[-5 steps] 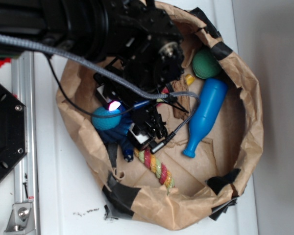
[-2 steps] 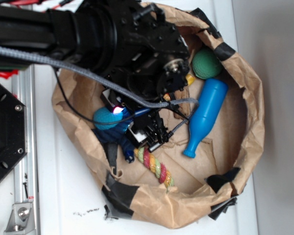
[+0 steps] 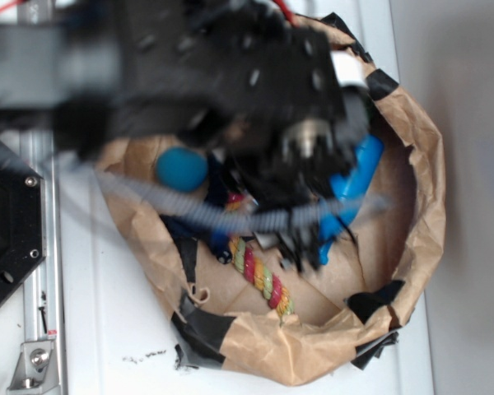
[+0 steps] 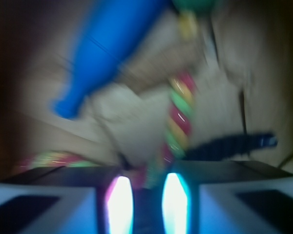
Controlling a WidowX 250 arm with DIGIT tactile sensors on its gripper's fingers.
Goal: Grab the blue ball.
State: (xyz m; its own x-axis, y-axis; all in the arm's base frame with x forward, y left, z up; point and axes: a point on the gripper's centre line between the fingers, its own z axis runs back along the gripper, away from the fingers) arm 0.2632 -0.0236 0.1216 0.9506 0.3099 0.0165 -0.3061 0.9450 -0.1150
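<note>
The exterior view is evenly and brightly lit, with soft daylight-like light and only faint shadows inside the paper bag [image 3: 412, 206]. The robot arm [image 3: 189, 74] is smeared by heavy motion blur, its edges ghosted and its cable [image 3: 230, 220] half transparent, while the bag rim and the white table [image 3: 107, 329] stay sharp. The wrist view is dim and blurred throughout, dark at the left edge, with two blown-out glowing patches [image 4: 146, 204] along the bottom.
</note>
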